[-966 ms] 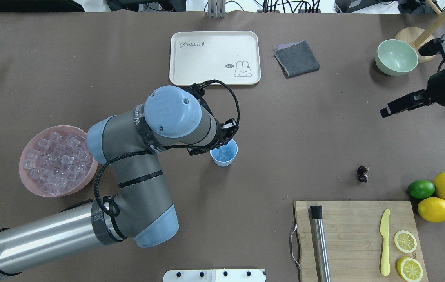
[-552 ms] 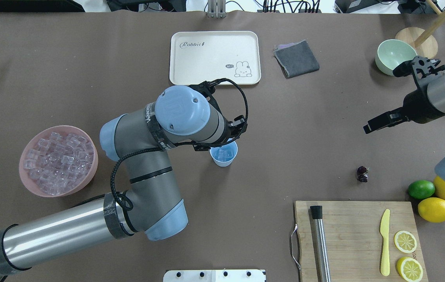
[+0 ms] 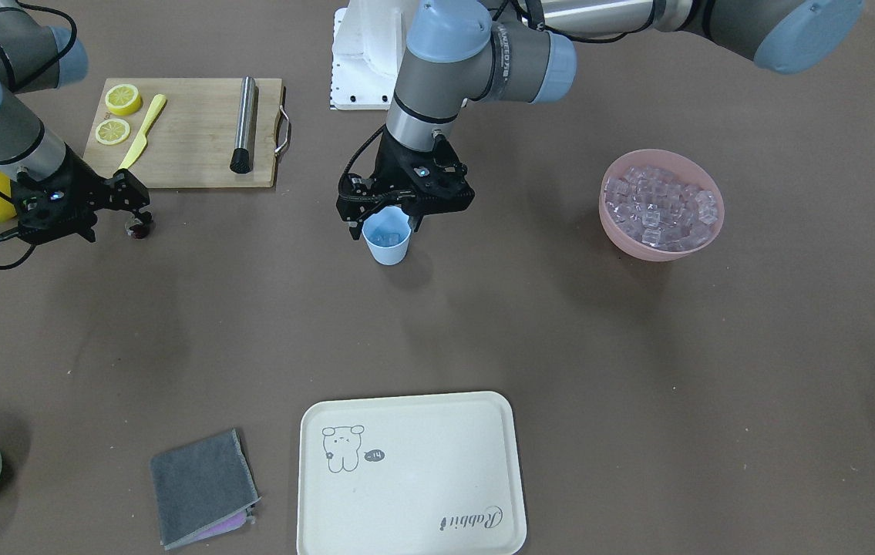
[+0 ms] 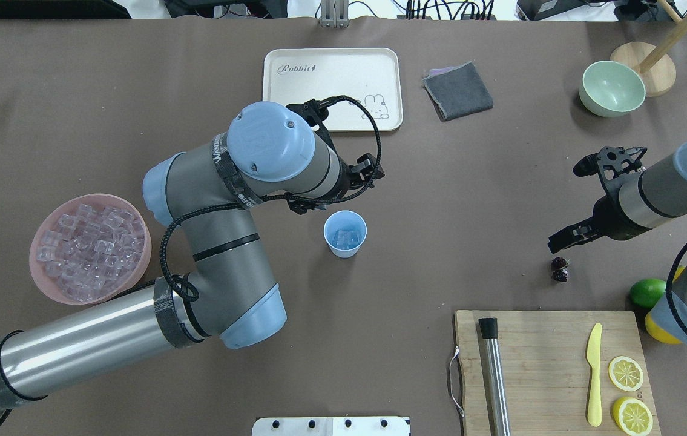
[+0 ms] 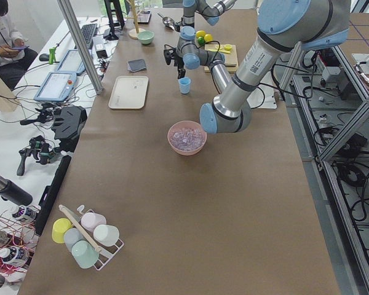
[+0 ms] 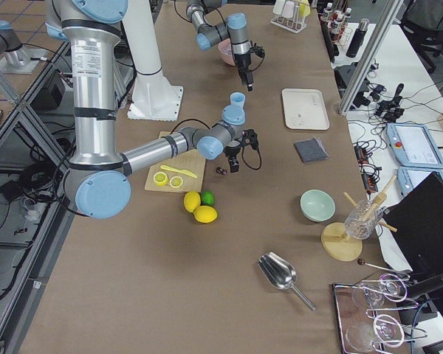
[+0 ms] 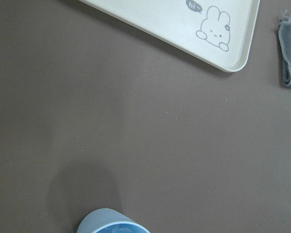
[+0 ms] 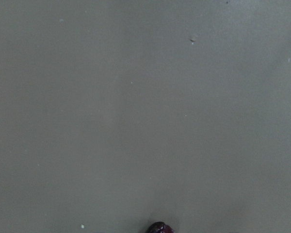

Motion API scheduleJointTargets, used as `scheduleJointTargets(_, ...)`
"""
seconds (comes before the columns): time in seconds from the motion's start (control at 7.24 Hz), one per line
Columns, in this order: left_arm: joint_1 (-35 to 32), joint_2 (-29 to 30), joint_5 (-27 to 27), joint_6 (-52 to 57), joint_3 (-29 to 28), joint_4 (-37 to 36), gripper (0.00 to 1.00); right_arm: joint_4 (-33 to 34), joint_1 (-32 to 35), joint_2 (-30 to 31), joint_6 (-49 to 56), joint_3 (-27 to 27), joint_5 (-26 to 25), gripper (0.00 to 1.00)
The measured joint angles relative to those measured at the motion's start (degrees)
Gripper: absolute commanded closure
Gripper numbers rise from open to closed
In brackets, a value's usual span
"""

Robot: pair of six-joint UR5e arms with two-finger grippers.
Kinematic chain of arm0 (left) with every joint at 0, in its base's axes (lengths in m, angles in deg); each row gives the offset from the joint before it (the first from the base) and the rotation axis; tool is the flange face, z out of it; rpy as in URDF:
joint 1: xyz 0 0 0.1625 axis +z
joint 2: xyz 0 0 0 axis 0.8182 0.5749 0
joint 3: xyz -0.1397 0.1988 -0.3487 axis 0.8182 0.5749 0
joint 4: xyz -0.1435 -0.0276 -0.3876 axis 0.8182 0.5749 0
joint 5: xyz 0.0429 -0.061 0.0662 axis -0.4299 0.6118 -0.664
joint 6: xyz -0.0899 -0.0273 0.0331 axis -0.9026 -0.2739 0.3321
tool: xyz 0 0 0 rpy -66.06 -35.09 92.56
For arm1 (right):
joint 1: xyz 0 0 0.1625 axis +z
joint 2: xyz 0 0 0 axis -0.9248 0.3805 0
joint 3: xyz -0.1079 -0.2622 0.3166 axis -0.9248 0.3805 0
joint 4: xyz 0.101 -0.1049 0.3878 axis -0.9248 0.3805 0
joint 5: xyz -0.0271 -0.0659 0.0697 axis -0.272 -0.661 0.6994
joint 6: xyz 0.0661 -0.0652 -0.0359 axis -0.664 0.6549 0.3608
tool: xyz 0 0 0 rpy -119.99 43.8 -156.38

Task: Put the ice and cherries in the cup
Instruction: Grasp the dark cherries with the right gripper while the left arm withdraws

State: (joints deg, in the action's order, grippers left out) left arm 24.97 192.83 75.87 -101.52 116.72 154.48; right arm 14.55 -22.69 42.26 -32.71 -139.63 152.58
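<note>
The light blue cup (image 4: 345,234) stands mid-table with a few ice cubes (image 4: 346,237) in it; it also shows in the front view (image 3: 387,237). Many more ice cubes fill the pink bowl (image 4: 90,248) at the left. My left gripper (image 3: 385,222) is open and empty, just above the cup's far rim; in the overhead view the cup is fully visible. Two dark cherries (image 4: 558,269) lie on the table right of centre. My right gripper (image 4: 585,229) hangs open, one fingertip just beside the cherries (image 3: 140,226). One cherry (image 8: 159,228) shows at the bottom edge of the right wrist view.
A cream tray (image 4: 331,88), grey cloth (image 4: 458,91) and pale green bowl (image 4: 612,88) lie along the far side. A cutting board (image 4: 537,363) with metal rod, yellow knife and lemon slices is at front right, beside a lime (image 4: 646,292).
My left gripper has pulled off the cup toward the tray, leaving the cup fully in view. My right arm has swung in from the right edge to the cherries.
</note>
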Motion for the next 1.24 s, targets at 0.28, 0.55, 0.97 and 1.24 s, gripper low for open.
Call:
scheduleJointTargets(0.28, -0.26, 0.02, 0.19, 0.03, 0.08, -0.02, 0.04, -0.01, -1.62, 0.33, -0.55, 0.15, -1.31, 0.39)
scheduleJointTargets(0.55, -0.43, -0.04, 0.30, -0.04, 0.08, -0.02, 0.04, -0.01, -2.17, 0.79, -0.63, 0.09, -1.47, 0.55)
scheduleJointTargets(0.97, -0.50, -0.08, 0.29, -0.20, 0.21, -0.43, 0.07, -0.02, -2.71, 1.40, -0.62, 0.06, -1.54, 1.00)
scheduleJointTargets(1.24, -2.34, -0.31, 1.79, 0.69, 0.32, -1.06, 0.08, -0.02, -2.82, 1.69, -0.56, -0.14, -1.43, 1.00)
